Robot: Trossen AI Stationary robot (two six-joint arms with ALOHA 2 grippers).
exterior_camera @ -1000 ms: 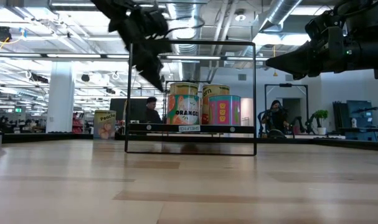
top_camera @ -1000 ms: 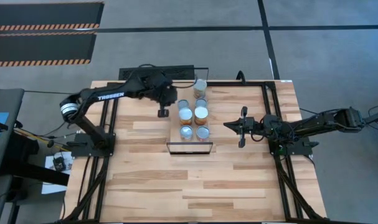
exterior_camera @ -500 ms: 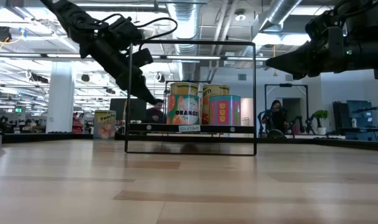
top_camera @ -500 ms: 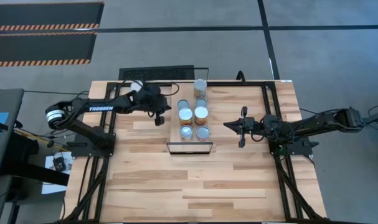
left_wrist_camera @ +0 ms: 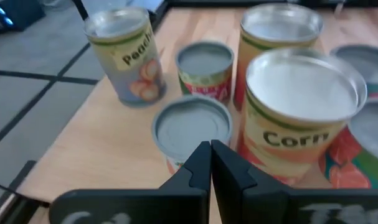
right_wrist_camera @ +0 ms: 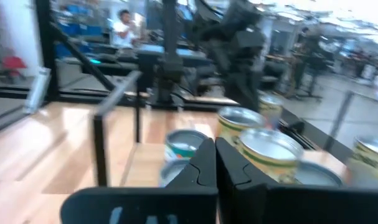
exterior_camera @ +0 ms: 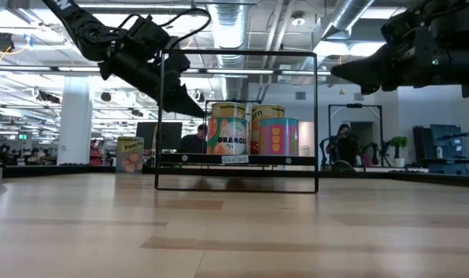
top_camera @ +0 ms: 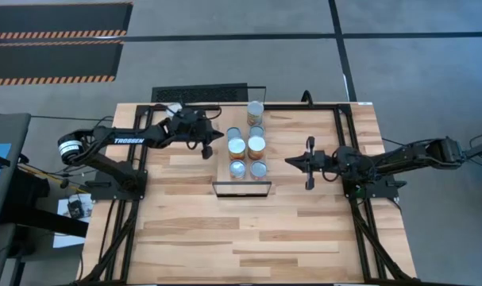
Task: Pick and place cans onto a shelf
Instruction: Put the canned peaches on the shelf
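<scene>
I see the big wooden table [top_camera: 248,230] from above, with pale and brown planks. A black frame runs down each side of it. Beyond the table is a big bright room with pipes on the ceiling, and a person [exterior_camera: 344,143] sits far back in it.

The shelf [exterior_camera: 236,159] stands near the middle of the table, toward the far edge. It has a thin black frame, and from table height I see its dark flat board with a small white tag. From above, only the front bar of the frame shows well.

The cans [top_camera: 247,151] stand close together in a bunch on the shelf. They have round silver or white tops. One says "Corn" [left_wrist_camera: 299,118] and has a yellow label. Beside it a small can [left_wrist_camera: 192,127] sits just past my left fingers. One tall can [top_camera: 255,110] with peaches on it stands apart, near the far edge of the table. Some cans on the edge of my left wrist view are cut off, so I cannot read them.

My left gripper [top_camera: 206,143] hangs in the air just beside the cans. Its fingers are pressed together and it holds nothing. My right gripper [top_camera: 310,162] waits on the other side, near the cans. Its fingers are pressed together too, and it holds nothing.
</scene>
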